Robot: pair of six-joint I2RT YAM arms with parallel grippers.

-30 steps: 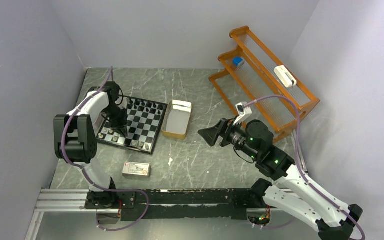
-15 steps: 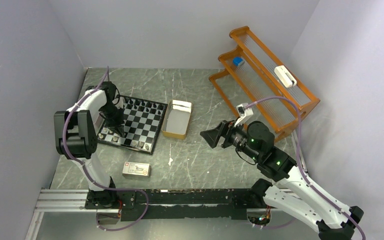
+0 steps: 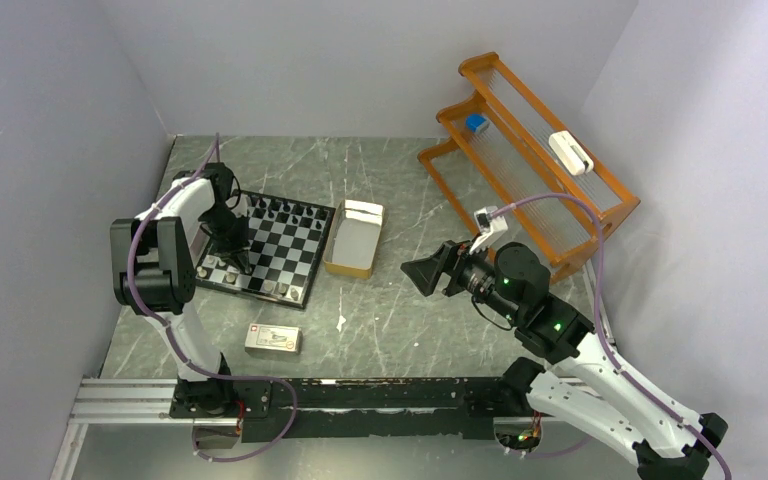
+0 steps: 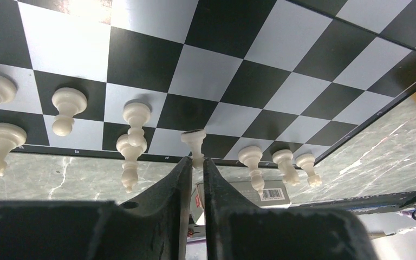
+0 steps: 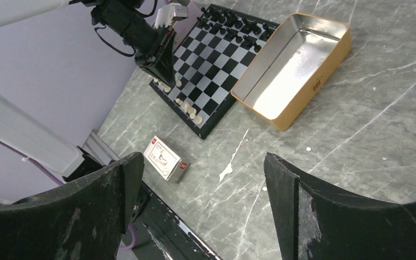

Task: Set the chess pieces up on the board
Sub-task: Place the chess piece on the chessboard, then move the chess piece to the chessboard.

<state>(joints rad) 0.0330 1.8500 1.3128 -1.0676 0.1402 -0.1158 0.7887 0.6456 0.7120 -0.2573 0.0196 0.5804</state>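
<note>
The board [image 3: 290,245] lies at the left of the table, with black pieces [image 3: 285,212] along its far edge and white pieces [image 3: 260,285] along its near edge. My left gripper [image 3: 232,262] hangs over the near-left part of the board. In the left wrist view the board [image 4: 238,81] fills the upper part of the frame, and my left gripper [image 4: 195,162] is shut on the head of a white piece [image 4: 193,140] whose base rests on the edge row. Several other white pieces [image 4: 132,146] stand beside it. My right gripper [image 3: 422,272] is open and empty above the table's middle, wide apart in its own view [image 5: 200,160].
A tan open tin box [image 3: 353,238] lies just right of the board. A small white-and-red carton [image 3: 273,340] lies near the front edge. An orange wire rack [image 3: 525,170] stands at the back right, holding a blue item and a white item. Grey walls close both sides.
My left gripper has shifted slightly left along the board's near rows. My right arm has drifted slightly right.
</note>
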